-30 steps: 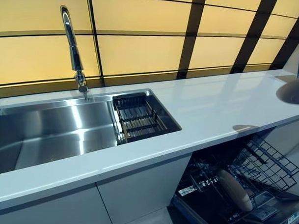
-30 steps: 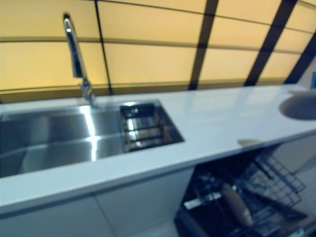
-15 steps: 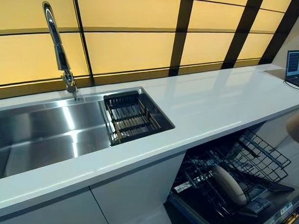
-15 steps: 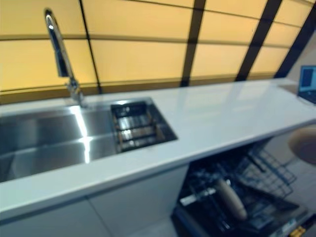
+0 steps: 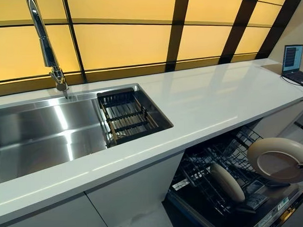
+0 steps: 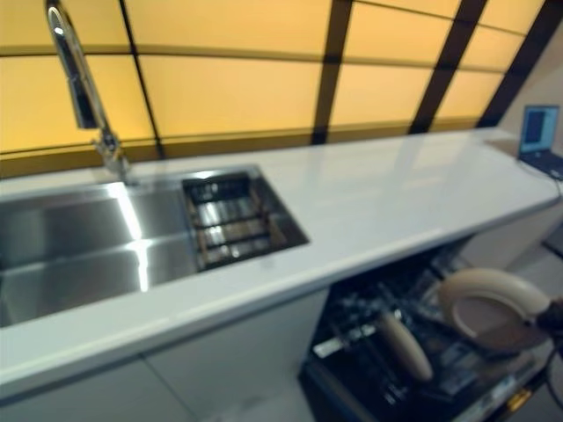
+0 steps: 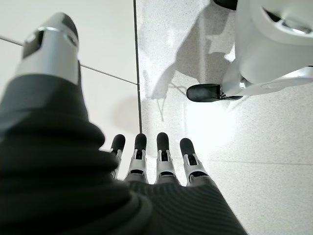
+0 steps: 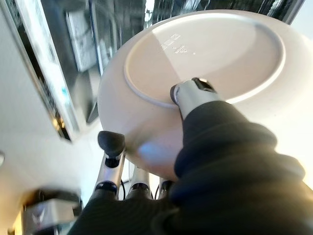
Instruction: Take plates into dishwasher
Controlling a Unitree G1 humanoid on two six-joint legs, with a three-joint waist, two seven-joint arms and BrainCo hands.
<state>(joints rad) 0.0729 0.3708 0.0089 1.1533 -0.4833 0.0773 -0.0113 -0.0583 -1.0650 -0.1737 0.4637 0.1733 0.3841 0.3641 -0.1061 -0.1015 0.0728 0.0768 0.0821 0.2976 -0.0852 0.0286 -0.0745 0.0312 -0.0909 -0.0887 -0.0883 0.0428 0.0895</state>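
Note:
My right hand [image 8: 193,95] pinches a beige plate [image 5: 280,159] at its rim, thumb on its underside and fingers on the other face. It holds the plate tilted above the right part of the pulled-out dishwasher rack [image 5: 205,161]. The plate also shows in the right wrist view [image 8: 205,54]. A second beige plate [image 5: 227,182] stands on edge in the rack's middle. My left hand [image 7: 165,152] hangs over the floor, fingers straight and empty.
The white counter [image 5: 206,101] runs above the open dishwasher. A steel sink [image 5: 42,132] with a drain basket [image 5: 126,117] and a tall faucet [image 5: 44,45] lies to the left. A laptop [image 5: 294,63] sits at the counter's far right end.
The camera has turned right, so the scene shifted left. The plate in my right hand has come down from counter height at the right edge to above the dishwasher rack.

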